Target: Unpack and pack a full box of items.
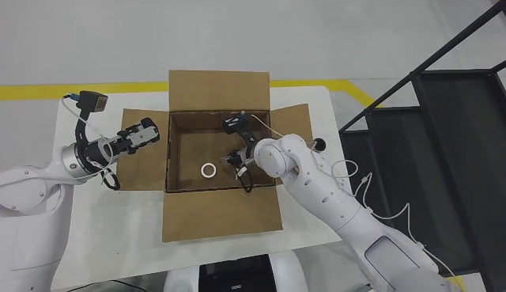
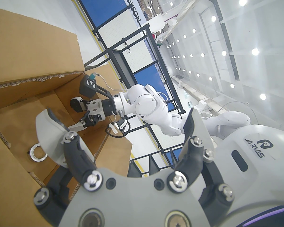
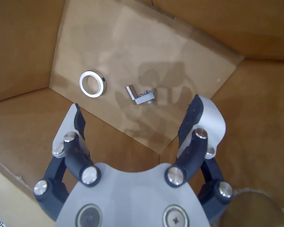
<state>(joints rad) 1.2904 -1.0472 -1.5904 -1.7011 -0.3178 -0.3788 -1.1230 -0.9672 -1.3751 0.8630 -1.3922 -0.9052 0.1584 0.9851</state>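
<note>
An open cardboard box [image 1: 219, 91] sits mid-table with its flaps spread out. On its floor lie a silver metal ring [image 1: 209, 169] [image 3: 92, 83] [image 2: 37, 152] and a small L-shaped metal bracket [image 3: 140, 94]. My right gripper [image 1: 236, 159] [image 3: 136, 116] hangs inside the box above the bracket, open and holding nothing; it also appears in the left wrist view [image 2: 81, 115]. My left gripper [image 1: 143, 131] [image 2: 119, 128] hovers over the box's left flap, open and holding nothing. In the top view the right arm covers the bracket.
The white table [image 1: 87, 229] holds the box, with bare strips left and right of the flaps. Black metal stairs [image 1: 443, 134] stand close to the table's right side. A yellow floor line [image 1: 79, 90] runs behind the table.
</note>
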